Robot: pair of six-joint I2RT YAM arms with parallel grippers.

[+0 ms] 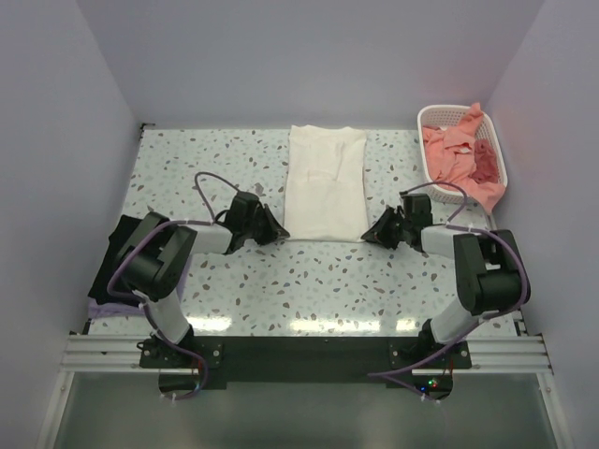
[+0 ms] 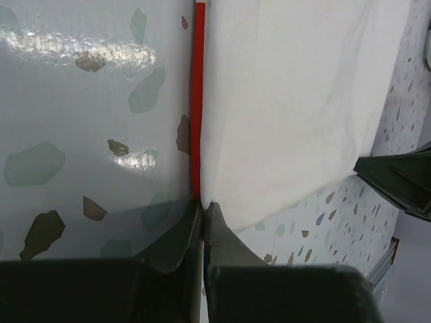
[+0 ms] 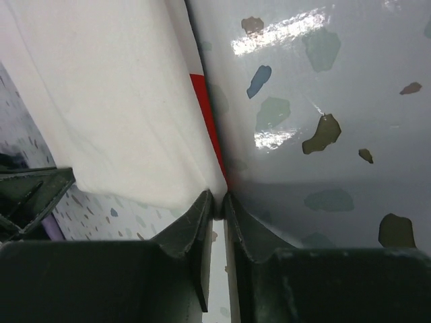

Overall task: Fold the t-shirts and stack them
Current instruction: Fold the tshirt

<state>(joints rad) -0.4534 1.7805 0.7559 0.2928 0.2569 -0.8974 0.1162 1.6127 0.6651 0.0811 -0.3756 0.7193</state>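
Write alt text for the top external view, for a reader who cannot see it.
A folded cream-white t-shirt lies on a speckled table, with the left gripper and the right gripper at its two near corners. A white basket at the far right holds salmon-pink cloth.

Left tool — right tool — both pinched.

Pale terrazzo tabletop, scattered with grey, green and brown chips; shines glossy, with bright glare streaks along the near edge. White lattice basket at the far right corner; stands upright on the tabletop, close to the right wall. Plain lavender walls on three sides; close in the back and both flanks. Silver aluminium rail across the near edge; carries a black mounting plate at its middle.
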